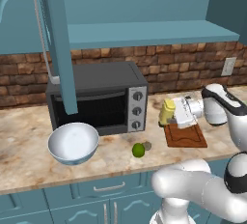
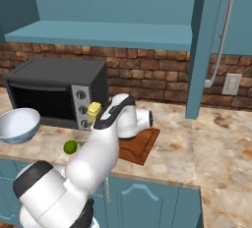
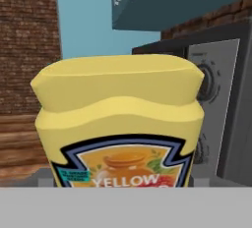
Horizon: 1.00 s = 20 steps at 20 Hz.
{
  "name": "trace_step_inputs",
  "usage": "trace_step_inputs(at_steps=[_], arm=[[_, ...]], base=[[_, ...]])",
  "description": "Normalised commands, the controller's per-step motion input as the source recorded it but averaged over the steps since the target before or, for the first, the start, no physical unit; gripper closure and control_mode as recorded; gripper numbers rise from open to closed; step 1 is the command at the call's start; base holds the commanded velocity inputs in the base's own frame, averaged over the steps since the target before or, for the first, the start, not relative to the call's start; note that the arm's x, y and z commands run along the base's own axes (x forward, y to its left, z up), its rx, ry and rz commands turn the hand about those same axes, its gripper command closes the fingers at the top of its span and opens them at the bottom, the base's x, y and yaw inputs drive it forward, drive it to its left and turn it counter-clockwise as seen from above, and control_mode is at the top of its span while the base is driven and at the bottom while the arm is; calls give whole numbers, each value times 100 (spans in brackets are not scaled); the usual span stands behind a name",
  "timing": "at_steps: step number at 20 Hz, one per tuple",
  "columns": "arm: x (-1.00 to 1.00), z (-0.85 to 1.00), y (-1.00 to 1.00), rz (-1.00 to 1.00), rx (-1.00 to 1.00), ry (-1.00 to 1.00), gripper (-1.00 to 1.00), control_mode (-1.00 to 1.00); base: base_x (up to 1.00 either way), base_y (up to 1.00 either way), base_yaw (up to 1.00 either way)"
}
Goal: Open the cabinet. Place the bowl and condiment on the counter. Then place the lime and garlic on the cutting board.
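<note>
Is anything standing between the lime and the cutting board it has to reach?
Partly: the gripper holding the yellow condiment bottle hangs over the cutting board's left end. The counter stretch between the lime and the board has the garlic on it, right beside the lime.

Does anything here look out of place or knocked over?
Nothing looks spilled or broken. The yellow condiment bottle sits at the gripper near the cutting board's edge, beside the toaster oven. The bowl stands upright on the counter; lime and garlic lie beside each other.
</note>
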Motion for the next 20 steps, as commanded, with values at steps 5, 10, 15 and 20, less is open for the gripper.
trace_step_inputs(at_steps=[5, 10, 15, 20], arm=[[67, -52, -22, 19, -1, 1, 100, -100], [75, -48, -12, 15, -1, 0, 100, -100], [77, -58, 0, 4, -4, 0, 100, -100], [33, -49, -6, 0, 0, 0, 100, -100]], base=[[0, 0, 0], [0, 0, 0], [0, 0, 0], [0, 0, 0]])
